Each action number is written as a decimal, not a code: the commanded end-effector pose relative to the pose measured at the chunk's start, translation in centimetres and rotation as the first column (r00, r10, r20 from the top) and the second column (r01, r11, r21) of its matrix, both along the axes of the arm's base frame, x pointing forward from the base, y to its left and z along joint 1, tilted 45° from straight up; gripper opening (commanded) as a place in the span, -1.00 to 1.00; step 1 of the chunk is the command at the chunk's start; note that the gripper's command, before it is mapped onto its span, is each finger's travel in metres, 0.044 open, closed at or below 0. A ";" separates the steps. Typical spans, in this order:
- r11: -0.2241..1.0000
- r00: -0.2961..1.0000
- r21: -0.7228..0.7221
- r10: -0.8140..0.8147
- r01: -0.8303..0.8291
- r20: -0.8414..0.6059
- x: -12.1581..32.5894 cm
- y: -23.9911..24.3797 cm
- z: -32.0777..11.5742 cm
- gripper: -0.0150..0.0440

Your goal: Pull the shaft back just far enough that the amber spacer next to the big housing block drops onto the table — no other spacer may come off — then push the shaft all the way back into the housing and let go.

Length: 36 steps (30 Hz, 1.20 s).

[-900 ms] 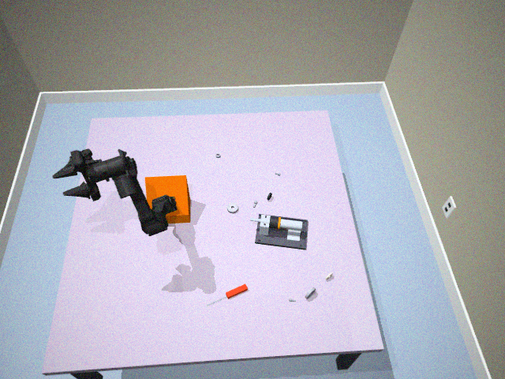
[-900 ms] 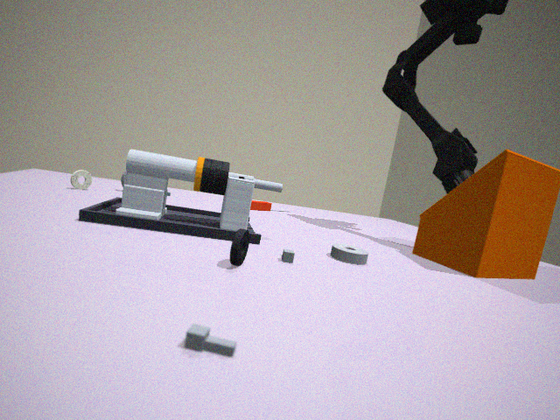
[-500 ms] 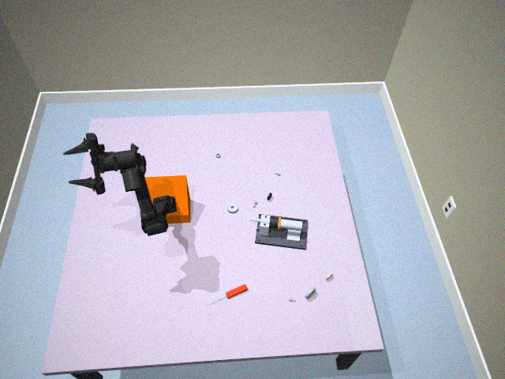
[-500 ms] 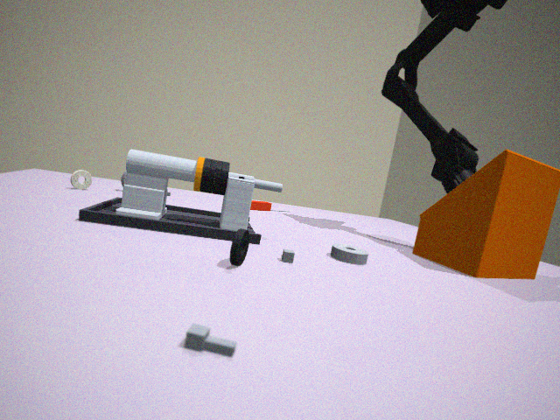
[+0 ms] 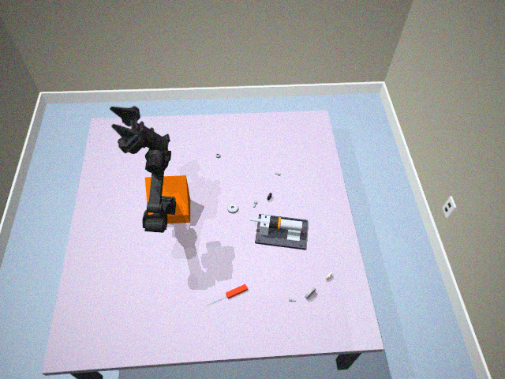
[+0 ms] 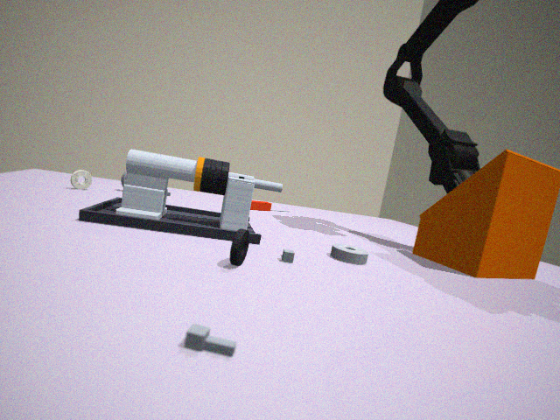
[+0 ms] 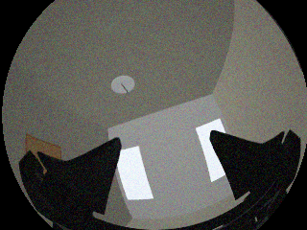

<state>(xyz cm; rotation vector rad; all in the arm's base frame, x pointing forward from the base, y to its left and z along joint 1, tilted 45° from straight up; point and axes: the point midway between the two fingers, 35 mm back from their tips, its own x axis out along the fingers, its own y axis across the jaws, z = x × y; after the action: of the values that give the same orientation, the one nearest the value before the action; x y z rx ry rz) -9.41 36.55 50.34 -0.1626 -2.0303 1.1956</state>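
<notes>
The amber spacer (image 5: 279, 222) (image 6: 199, 173) sits upright between the big light-grey housing (image 5: 293, 224) (image 6: 157, 165) and the black spacers (image 5: 274, 222) (image 6: 213, 176). The black spacers reach to a smaller grey support post (image 5: 263, 229) (image 6: 237, 203). The thin grey shaft end (image 5: 254, 220) (image 6: 269, 185) sticks out of this post, away from the housing. All stand on a dark base plate (image 5: 279, 241) (image 6: 190, 226). My gripper (image 5: 111, 116) (image 7: 167, 140) is open and empty, high up near the table's far left corner, well away from the shaft. Its fingers are outside the exterior view.
An orange wedge-shaped block (image 5: 177, 191) (image 6: 515, 217) stands beside the arm's base. A grey washer (image 5: 229, 209) (image 6: 348, 258), a black disc (image 5: 269, 196) (image 6: 239, 247) and small bolts lie near the plate. A red-handled screwdriver (image 5: 236, 290) (image 6: 261, 206) lies toward the table's front.
</notes>
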 end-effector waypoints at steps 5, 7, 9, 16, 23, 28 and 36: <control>0.867 0.842 -0.482 -0.165 -0.124 -0.514 11.2 5.3 -5.1 1.00; 0.831 0.761 -0.526 -0.221 -0.181 -0.610 13.7 5.9 -6.3 1.00; 0.800 0.661 -0.549 -0.277 -0.243 -0.697 16.3 6.3 -7.6 1.00; 0.767 0.194 -0.466 -0.425 -0.442 -0.884 25.5 5.7 -12.6 1.00; 0.854 -0.348 -0.194 -0.390 -0.483 -0.852 34.3 2.4 -18.2 1.00; 0.934 -0.672 0.044 -0.223 -0.356 -0.706 39.8 -1.7 -22.4 1.00; 0.920 -0.916 0.383 0.223 0.085 -0.333 46.3 -10.7 -29.2 1.00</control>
<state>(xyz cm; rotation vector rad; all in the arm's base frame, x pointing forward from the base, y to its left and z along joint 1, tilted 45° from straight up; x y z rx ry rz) 34.38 30.38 24.68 1.1348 0.3384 0.5829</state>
